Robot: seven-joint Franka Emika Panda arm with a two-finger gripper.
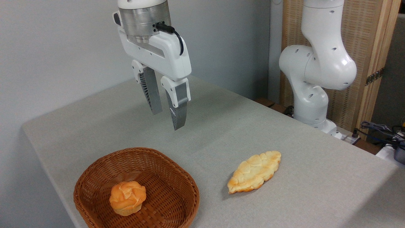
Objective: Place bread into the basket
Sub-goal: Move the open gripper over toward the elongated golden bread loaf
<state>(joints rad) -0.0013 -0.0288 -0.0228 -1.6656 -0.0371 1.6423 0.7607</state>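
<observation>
The bread (254,171), a long flat leaf-shaped loaf with browned tips, lies on the grey table right of centre. The brown wicker basket (95,177) sits at the front left, apart from the loaf, and holds a small round orange bun (127,198). My gripper (167,120) hangs in the air above the table behind the basket, well left of and above the loaf. Its two grey fingers point down with a gap between them and nothing in it, so it is open.
The white arm base (311,95) stands off the table's far right edge before a wooden slatted panel. Cables and a dark device (384,133) lie at the right. The table's left edge (38,152) runs close to the basket.
</observation>
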